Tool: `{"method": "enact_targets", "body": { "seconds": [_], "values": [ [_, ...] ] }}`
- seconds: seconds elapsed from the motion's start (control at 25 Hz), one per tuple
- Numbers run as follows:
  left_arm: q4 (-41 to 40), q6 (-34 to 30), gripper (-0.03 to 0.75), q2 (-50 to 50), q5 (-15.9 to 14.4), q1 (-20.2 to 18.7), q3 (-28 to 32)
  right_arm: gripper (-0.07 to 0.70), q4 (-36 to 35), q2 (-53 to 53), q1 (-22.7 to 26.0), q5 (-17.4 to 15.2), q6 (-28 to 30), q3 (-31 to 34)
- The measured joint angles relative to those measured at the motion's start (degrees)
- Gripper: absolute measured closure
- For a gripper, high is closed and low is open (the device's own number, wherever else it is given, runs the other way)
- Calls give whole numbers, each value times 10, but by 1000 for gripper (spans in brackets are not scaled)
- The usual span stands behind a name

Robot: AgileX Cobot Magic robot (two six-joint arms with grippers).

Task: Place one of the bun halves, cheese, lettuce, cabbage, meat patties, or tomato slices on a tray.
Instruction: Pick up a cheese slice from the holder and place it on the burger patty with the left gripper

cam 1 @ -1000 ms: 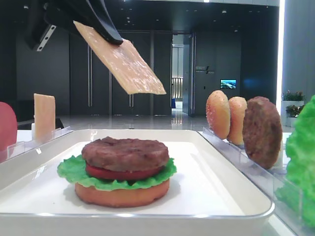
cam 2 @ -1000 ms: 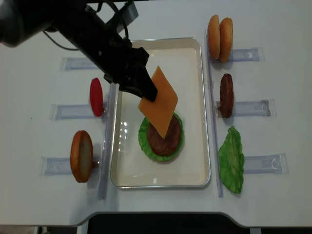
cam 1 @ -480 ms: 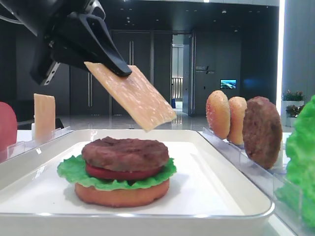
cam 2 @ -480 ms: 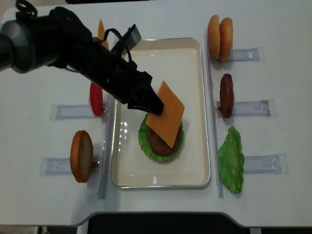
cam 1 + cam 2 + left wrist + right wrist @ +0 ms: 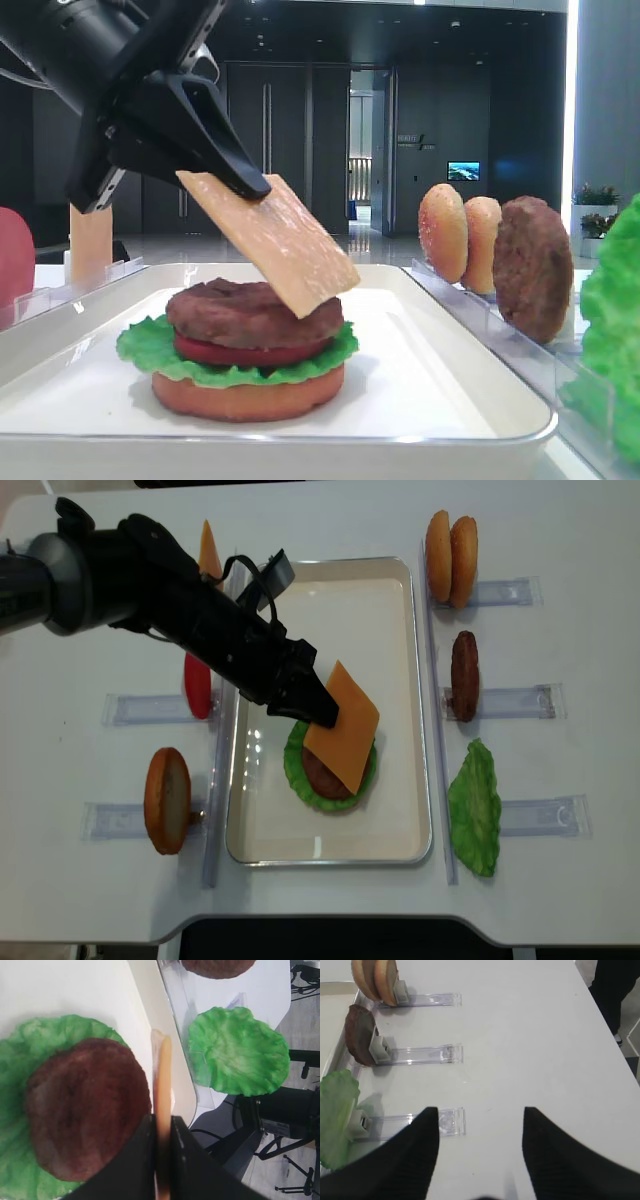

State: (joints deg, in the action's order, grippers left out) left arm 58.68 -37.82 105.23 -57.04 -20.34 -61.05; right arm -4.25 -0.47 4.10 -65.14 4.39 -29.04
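My left gripper (image 5: 318,712) is shut on the upper edge of a pale orange cheese slice (image 5: 345,730). The slice hangs tilted over the burger stack, and its lower corner (image 5: 318,300) reaches the top of the brown meat patty (image 5: 225,310). In the left wrist view the cheese (image 5: 161,1072) shows edge-on between the black fingers (image 5: 145,1160), beside the patty (image 5: 85,1105). The stack of bun half (image 5: 250,395), lettuce (image 5: 140,345), tomato slice (image 5: 250,353) and patty sits in the white tray (image 5: 340,600). My right gripper (image 5: 480,1112) stands open over bare table.
Clear racks flank the tray. On the right they hold two bun halves (image 5: 450,545), a patty (image 5: 465,675) and a lettuce leaf (image 5: 474,805). On the left stand a cheese slice (image 5: 209,548), a tomato slice (image 5: 198,680) and a bun half (image 5: 167,800).
The left gripper has come down and toward the stack with the cheese, so the slice's lower corner has dropped from well above the patty to its top. The right gripper's view gives no earlier frame.
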Motion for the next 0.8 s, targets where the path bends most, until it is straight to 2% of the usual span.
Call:
{"method": "enact_targets", "body": {
  "seconds": [0.56,0.8],
  "values": [
    [-21,15,679,8,-4,0,0,269,0,0,0,0,0,0],
    [-38,28,679,8,7,0,0,269,0,0,0,0,0,0]
  ]
}}
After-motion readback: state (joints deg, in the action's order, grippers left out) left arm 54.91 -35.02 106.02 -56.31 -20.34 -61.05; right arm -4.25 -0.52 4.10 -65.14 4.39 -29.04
